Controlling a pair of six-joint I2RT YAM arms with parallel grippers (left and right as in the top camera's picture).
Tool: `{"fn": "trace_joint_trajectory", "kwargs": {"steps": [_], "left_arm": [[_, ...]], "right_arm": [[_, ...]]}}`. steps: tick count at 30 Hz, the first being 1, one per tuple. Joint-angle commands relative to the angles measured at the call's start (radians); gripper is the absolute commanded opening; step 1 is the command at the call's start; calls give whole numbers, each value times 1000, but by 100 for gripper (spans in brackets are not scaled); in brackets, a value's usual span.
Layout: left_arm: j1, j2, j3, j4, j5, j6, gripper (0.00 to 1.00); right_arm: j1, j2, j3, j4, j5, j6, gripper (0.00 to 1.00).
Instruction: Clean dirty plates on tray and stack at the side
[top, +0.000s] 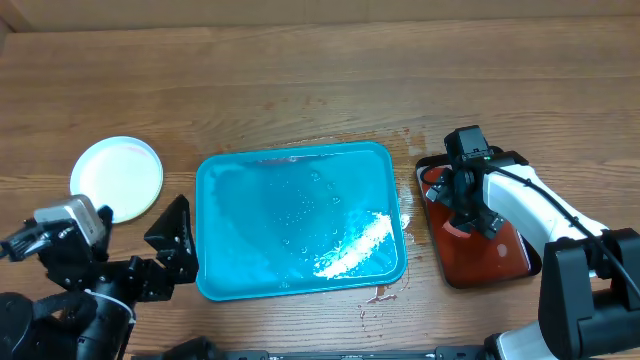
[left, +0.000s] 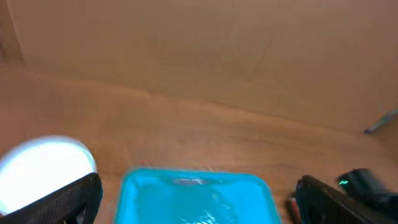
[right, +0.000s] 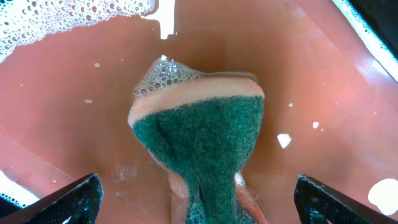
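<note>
Overhead: turquoise tray (top: 250, 225) mid-desk, wet, droplets across it, no plate on it. Pale round plate (top: 117, 177) on bare desk (top: 300, 90) left of tray, well apart from it; cannot tell whether others lie under it. Left tool (top: 177, 245) just beside tray's left edge, spread wide, empty. Right tool (top: 463, 208) over black tray (top: 528, 262) with red pad.

Left wrist: fingers (left: 68, 200) far apart, nothing between; plate at lower left, tray low centre.

Right wrist: tool spread wide; green-faced sponge (right: 199, 140) on the wet red pad between the fingers (right: 339, 200), clear of both. Foam (right: 37, 22) upper left.
</note>
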Motion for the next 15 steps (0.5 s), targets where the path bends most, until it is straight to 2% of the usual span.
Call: {"fn": "trace_joint_trajectory", "kwargs": {"steps": [1,6,11,15], "left_arm": [[-5,-2,12,63,24,290,100],[-5,6,12,154,126,417,100],[-57,14,-26,307,169,418,100],[-183,-12,-113,484,106,418,100]], "right_arm": [[-4,-3,-1,1,2,-1,100],[-4,-3,-1,1,2,-1,100],[-4,-3,-1,1,2,-1,100],[-4,-3,-1,1,2,-1,100]]}}
